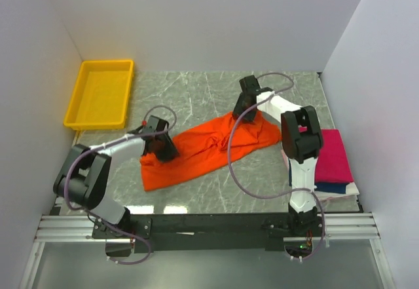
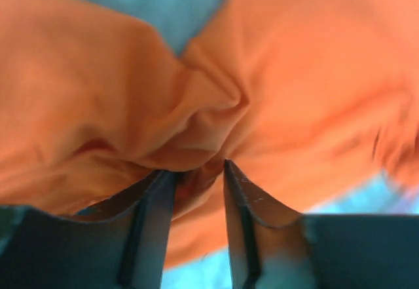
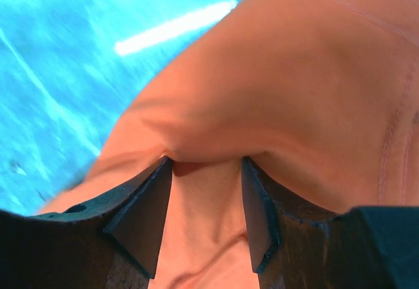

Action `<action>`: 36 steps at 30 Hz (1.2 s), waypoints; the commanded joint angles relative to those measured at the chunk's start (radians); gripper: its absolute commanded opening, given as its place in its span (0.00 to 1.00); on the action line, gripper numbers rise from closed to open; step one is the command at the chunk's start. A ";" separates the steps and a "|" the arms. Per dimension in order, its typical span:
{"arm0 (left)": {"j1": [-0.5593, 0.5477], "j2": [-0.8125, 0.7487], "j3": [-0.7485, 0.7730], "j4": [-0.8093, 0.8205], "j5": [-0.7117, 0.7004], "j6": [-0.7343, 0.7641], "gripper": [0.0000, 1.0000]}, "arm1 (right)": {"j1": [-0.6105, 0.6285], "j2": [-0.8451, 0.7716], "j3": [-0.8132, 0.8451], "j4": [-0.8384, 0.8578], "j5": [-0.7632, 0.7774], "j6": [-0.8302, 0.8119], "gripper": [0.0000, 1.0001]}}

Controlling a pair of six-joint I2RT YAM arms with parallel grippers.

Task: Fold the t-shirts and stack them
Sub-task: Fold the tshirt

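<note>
Left gripper (image 1: 163, 148): low on the left part of the bright orange t-shirt of soft cloth (image 1: 203, 151), near the shirt's left end.
Left grip: in the left wrist view the 2 dark fingers (image 2: 154, 223) stand part open with a bunched fold of orange t-shirt (image 2: 294, 73) between their tips; creases run out from that fold, but the left gripper (image 2: 196, 171) is not holding the cloth.
Right gripper (image 1: 245, 105): on the far right part of the same shirt, beside its upper edge.
Right grip: the right wrist view shows the right gripper (image 3: 204, 164) with 2 dark fingers (image 3: 141, 217) part open on a fold of orange cloth (image 3: 294, 86), which stretches smooth across both tips; it is not holding the shirt.
Orange t-shirt: lies in the middle of the grey marble-patterned table (image 1: 190, 92), stretched on a slant from near left to far right, rumpled, with a knot of wrinkles at its centre.
Folded stack: at the right edge of the table, beside the right arm, a magenta-pink folded t-shirt (image 1: 332, 154) lies on top of a navy blue t-shirt (image 1: 330, 187), with a white t-shirt (image 1: 353, 189) showing as a pale edge underneath.
Yellow plastic tray (image 1: 74, 109): far left corner, well apart from the shirts.
Table in the right wrist view (image 3: 52, 73): looks blue-tinted, with a bright streak of reflected light.
</note>
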 commanded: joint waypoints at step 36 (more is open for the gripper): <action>-0.561 0.054 0.248 -0.204 -0.021 0.362 0.37 | -0.028 -0.107 -0.016 -0.068 0.123 -0.015 0.43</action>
